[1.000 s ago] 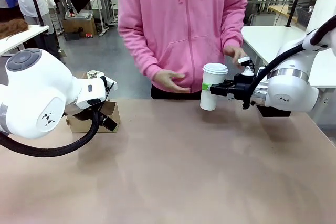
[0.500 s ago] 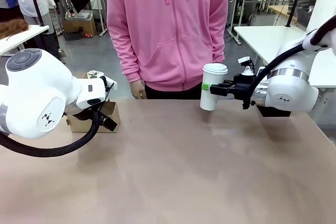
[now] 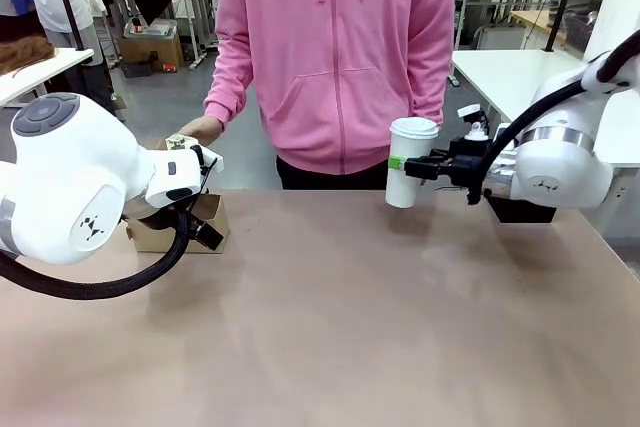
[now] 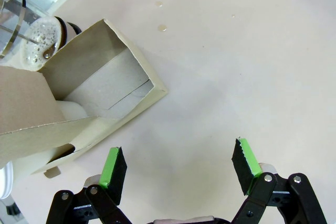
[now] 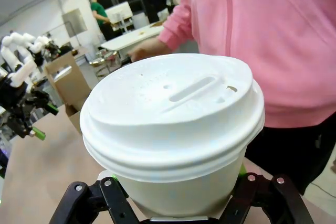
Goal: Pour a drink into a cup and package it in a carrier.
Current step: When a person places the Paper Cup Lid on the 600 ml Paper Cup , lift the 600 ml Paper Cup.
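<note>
So I've got the tall white paper cup (image 3: 404, 187) with its white plastic lid (image 5: 173, 98) pinched between the green pads (image 3: 394, 164) of my right gripper (image 3: 408, 165). I'm grabbing it from the side around mid-height, over the far right part of the table (image 3: 330, 327); can't tell if the base is clear of the top. Next job, I reckon, is getting it to the small brown cardboard carrier (image 3: 212, 213), which sits well apart at the far left. Tips to self: hold it upright all the way, no extra squeeze since paper walls buckle, travel high enough to clear the carrier's walls and centre tab, then come straight down into the open slot, which looks empty from my left wrist. Also mind the person's hand (image 3: 200, 129) reaching in near the carrier. Pose-wise, my right forearm comes in level from the right, fingers horizontal, pointing across toward my left. My left gripper (image 4: 178, 163) hangs over bare table just beside the carrier, pads spread wide, holding nothing, handy for steadying the carrier.
</note>
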Motion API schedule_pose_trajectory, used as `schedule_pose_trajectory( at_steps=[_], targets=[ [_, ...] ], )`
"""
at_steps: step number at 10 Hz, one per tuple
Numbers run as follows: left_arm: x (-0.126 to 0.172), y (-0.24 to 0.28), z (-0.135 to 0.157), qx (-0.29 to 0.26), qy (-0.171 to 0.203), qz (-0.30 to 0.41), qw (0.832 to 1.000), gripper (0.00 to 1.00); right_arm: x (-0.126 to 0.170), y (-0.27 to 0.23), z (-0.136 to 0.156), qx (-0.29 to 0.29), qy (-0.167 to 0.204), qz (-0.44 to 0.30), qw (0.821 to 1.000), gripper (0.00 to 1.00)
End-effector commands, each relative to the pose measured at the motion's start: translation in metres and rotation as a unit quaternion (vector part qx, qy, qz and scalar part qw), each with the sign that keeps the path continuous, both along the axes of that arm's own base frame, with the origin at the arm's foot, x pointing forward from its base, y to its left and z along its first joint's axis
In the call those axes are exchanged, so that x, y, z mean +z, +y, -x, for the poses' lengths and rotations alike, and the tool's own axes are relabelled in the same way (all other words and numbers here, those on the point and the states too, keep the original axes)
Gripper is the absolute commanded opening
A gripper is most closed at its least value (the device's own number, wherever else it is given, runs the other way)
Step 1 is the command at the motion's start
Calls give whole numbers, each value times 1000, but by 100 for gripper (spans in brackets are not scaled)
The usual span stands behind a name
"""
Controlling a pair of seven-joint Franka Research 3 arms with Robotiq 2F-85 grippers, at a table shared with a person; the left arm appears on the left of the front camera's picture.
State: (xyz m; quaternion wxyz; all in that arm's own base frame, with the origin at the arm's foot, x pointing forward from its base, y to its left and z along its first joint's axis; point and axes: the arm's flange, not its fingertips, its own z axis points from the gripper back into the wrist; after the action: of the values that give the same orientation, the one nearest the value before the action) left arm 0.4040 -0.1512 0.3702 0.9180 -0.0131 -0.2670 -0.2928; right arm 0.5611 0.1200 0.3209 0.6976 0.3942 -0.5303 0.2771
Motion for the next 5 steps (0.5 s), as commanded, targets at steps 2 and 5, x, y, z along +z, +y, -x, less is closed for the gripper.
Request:
schedule_pose_trajectory(
  at_steps=[2, 5],
  targets=[
    [0, 0, 0, 0, 0, 1, 1000, 100, 93, -48, 1, 8, -15, 15, 1000, 81],
    [0, 0, 0, 0, 0, 1, 1000, 100, 196, -77, 21, 20, -29, 9, 999, 81]
  ],
)
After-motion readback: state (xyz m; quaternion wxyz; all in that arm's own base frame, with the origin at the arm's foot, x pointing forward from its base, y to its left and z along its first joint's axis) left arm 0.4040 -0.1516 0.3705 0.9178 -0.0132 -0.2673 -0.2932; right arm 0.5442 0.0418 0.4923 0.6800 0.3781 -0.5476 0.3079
